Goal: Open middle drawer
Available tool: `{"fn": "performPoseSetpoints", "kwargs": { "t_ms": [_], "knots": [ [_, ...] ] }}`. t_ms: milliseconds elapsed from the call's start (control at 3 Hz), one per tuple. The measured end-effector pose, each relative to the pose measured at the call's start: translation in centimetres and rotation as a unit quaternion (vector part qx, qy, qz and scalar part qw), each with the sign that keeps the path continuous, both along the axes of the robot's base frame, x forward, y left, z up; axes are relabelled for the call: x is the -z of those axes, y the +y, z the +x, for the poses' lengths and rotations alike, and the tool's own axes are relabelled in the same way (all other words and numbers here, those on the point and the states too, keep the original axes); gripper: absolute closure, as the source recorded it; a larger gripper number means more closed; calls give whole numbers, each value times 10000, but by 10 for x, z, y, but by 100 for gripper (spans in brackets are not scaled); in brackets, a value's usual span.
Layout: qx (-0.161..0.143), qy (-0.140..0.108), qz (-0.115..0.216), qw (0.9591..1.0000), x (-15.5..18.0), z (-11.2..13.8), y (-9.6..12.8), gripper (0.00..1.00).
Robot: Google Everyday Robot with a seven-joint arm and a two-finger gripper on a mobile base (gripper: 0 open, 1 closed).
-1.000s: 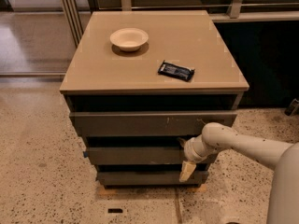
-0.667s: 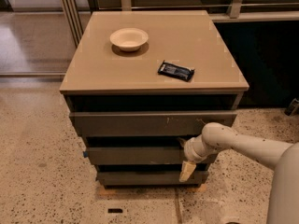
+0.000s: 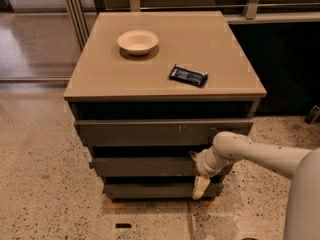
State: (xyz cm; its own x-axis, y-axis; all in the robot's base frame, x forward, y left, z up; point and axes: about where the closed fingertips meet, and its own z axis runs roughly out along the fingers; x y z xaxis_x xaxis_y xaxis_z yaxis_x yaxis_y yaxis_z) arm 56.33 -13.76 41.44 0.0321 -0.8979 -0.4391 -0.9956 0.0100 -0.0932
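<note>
Noted smooth off-white robot arm (image 3: 270,156) entering from lower right and reaching leftward, near level. Recorded rounded joint (image 3: 227,145) at its far end, turned downward into a ribbed pale wrist (image 3: 209,162). Located cream-coloured parallel-jaw gripper (image 3: 201,187) directly beneath that wrist, pointing down, low and right of centre in view.
</note>
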Motion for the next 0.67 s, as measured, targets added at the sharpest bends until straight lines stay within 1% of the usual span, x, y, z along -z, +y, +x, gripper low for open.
{"fn": "performPoseSetpoints", "kwargs": {
  "t_ms": [333, 667],
  "knots": [
    [-20, 183, -41, 9998, -1, -9, 1, 0],
    [1, 528, -91, 9986, 1, -21, -1, 0]
  ]
}}
